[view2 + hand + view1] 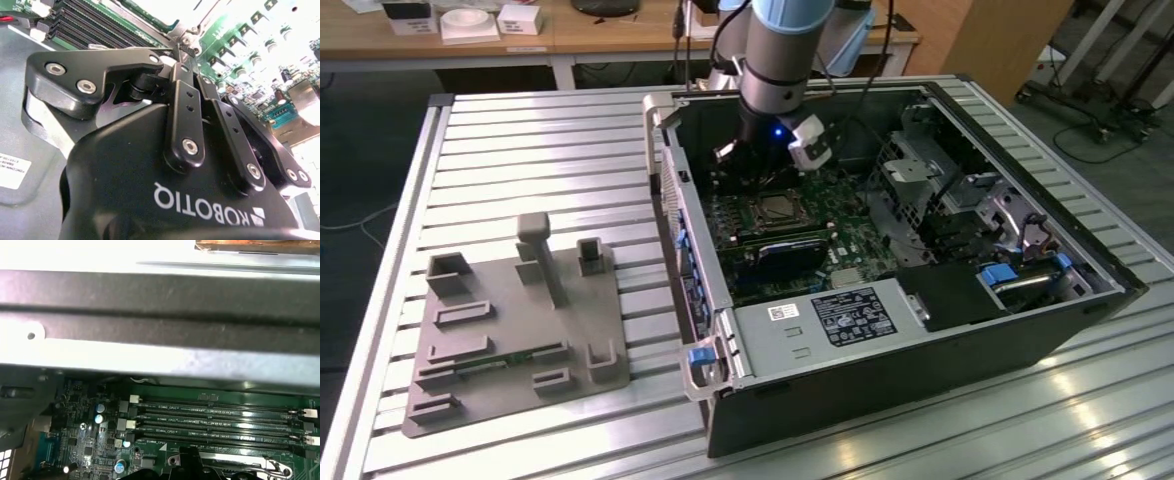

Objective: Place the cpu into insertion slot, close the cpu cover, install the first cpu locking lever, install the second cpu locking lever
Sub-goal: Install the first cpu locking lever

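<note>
— What is the biggest thing here?

— A slatted metal table (520,130). An open computer case (907,375) lies on its side on it, toward the exterior view's right. A grey moulded fixture (500,330) sits on the slats at the exterior view's left, well apart from the case.

— And the robot?

— The arm (781,40) comes down from above into the open case. Its gripper (175,56) hangs low over the green circuit board (854,250). It is near the insertion slot (753,211) but not on it, on the side away from the grey labelled box (854,318).

— Is the gripper spread or pressed together?

— Pressed together. In the second wrist view its black linkages crowd one over another.

— Where is the cpu?

— The cpu (785,208) lies flat in the insertion slot. Its silvery-grey top faces up and the slot's metal rim runs around it.

— Anything smaller?

— In the first wrist view, four long black memory slots (215,422) run side by side on the board, near the gripper's dark end. A dark wall of the case crosses above them. In the exterior view, a blue latch (702,358) sits at the near corner of the case.
</note>
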Controlling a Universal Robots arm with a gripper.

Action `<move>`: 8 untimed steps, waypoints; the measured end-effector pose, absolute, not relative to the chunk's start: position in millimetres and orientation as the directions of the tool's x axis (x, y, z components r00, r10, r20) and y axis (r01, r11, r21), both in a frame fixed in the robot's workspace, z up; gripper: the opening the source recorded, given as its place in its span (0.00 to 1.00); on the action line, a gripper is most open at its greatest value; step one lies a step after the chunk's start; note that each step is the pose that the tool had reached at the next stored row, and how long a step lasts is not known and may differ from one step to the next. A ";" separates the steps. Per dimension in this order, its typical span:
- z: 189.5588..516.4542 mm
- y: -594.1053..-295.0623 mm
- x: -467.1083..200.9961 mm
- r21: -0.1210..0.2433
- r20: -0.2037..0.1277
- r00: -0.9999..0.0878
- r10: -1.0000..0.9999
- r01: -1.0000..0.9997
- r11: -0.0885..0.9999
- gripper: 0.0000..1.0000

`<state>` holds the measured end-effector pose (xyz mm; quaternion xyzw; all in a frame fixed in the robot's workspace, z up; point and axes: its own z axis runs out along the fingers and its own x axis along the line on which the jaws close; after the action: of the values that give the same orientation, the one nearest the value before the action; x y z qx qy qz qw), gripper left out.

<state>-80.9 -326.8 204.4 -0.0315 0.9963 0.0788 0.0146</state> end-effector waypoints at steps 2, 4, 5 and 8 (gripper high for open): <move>204.7 -326.1 -80.0 0.148 -0.033 -0.998 -0.061 -0.065 0.987 0.11; 204.7 -326.0 -78.3 0.141 -0.033 -0.998 -0.061 -0.065 0.988 0.11; 204.7 -325.9 -77.3 0.138 -0.033 -0.998 -0.061 -0.065 0.988 0.11; 205.6 -325.5 -75.7 0.133 -0.033 -0.998 -0.061 -0.065 0.989 0.11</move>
<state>-75.7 -325.5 205.6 -0.0315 0.9971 0.0673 0.0142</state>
